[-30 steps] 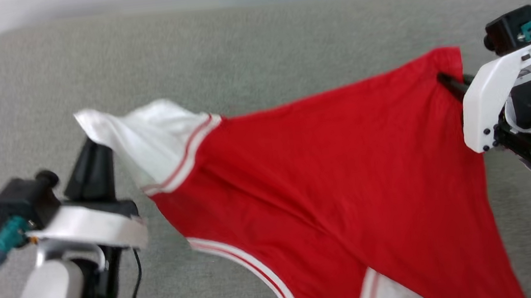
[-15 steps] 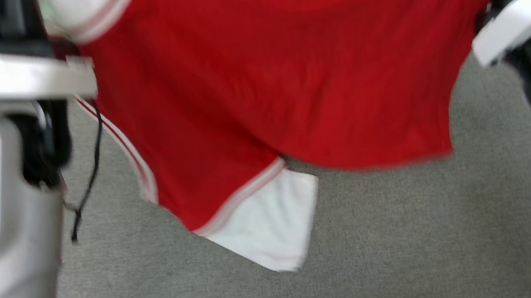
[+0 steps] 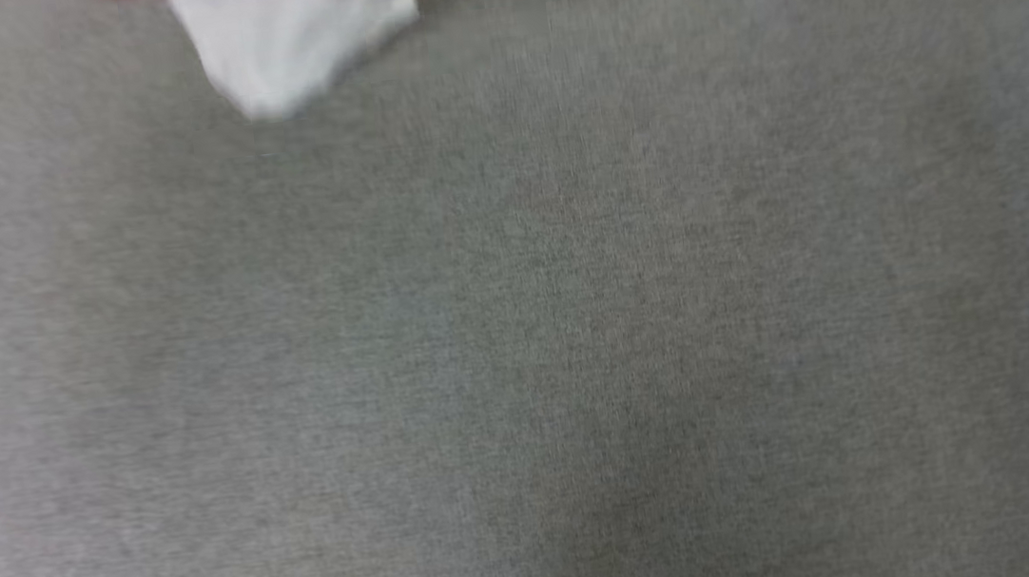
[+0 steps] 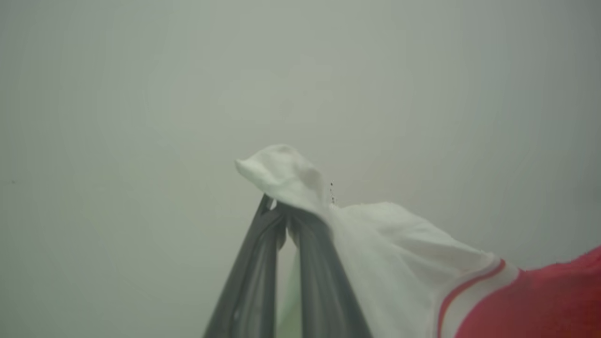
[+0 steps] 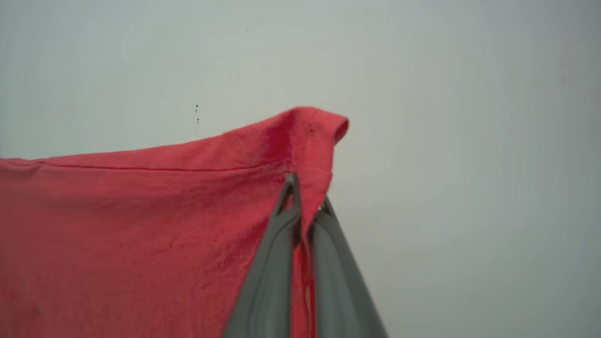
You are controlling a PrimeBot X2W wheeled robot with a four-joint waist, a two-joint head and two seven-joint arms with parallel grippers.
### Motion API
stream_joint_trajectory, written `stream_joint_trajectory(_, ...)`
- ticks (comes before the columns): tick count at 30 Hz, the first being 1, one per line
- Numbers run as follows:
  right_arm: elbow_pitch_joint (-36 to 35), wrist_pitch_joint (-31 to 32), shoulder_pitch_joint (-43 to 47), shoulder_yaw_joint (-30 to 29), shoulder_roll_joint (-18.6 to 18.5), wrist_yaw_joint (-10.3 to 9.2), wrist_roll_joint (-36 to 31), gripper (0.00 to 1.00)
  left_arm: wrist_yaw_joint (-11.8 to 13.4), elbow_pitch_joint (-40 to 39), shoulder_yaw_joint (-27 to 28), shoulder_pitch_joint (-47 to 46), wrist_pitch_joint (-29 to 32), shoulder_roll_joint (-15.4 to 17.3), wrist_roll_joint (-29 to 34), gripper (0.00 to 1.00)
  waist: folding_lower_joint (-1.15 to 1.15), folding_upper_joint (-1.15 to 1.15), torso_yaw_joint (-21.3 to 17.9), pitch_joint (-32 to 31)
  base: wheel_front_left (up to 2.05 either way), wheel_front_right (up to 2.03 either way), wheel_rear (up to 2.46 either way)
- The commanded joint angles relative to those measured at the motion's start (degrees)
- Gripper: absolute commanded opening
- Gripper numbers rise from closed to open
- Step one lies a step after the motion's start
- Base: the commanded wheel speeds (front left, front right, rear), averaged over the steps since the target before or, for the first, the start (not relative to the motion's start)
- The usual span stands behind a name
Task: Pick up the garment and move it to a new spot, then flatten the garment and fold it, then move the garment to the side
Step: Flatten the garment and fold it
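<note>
The garment is a red shirt with white sleeves and striped trim. In the head view just a hanging white sleeve of the garment point(image 3: 287, 35) and a thin red strip show at the top edge, above the grey surface. My left gripper point(image 4: 281, 213) is shut on the tip of a white sleeve of the garment point(image 4: 375, 244), which drapes off to the right into red cloth. My right gripper point(image 5: 305, 195) is shut on a red corner of the garment point(image 5: 141, 225), whose cloth stretches away to the left.
A grey fabric surface point(image 3: 577, 339) spreads below in the head view. Both wrist views face a plain pale wall point(image 4: 235, 84) behind the raised fingers.
The head view has tilted sharply downward, so the garment and both arms slid up out of the picture. Both grippers keep their grips on the garment.
</note>
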Motion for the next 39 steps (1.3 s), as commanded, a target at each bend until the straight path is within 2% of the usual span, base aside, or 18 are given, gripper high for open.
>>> stream_joint_trajectory(1, 0.5, -0.1, -1.8, -0.1, 0.0, -0.04, 0.0, 0.00, -0.3, 0.5, 0.1, -2.1, 0.1, 0.6, 0.5, 0.00, -0.01, 0.00, -1.2, 4.9, 0.00, 0.00, 0.00)
stream_joint_trajectory(9, 7.5, 0.1, -13.7, 1.7, 0.4, -0.04, -0.1, 0.00, -1.9, 9.0, -1.4, -13.4, 2.4, 2.1, 1.5, 0.00, -0.01, 0.00, -2.3, 13.6, 0.00, 0.00, 0.00)
stream_joint_trajectory(20, 25.8, -2.9, -19.7, 8.6, 1.7, -0.04, 1.7, 0.00, -3.5, 24.1, -5.3, -12.6, 0.3, -1.3, 1.1, 0.00, -0.01, 0.00, -2.3, 17.0, 0.00, 0.00, 0.00)
stream_joint_trajectory(29, 37.0, -4.7, -13.4, 15.7, 2.9, -0.04, 4.4, 0.00, -5.1, 34.9, -7.3, -5.0, -3.1, -5.7, -2.9, 0.00, -0.01, 0.00, -0.8, 13.4, 0.00, 0.00, 0.00)
stream_joint_trajectory(35, 39.0, -5.8, -4.3, 20.3, 1.4, -0.04, 7.3, 0.00, -5.5, 37.0, -9.3, 4.3, -5.0, -7.4, -6.2, 0.00, -0.01, 0.00, 0.4, 8.1, 0.00, 0.00, 0.00)
stream_joint_trajectory(39, 37.6, -7.9, 3.6, 23.1, -0.3, -0.04, 9.7, 0.00, -5.5, 35.1, -10.7, 12.9, -6.0, -6.8, -9.6, 0.00, -0.01, 0.00, 0.9, 3.1, 0.00, 0.00, 0.00)
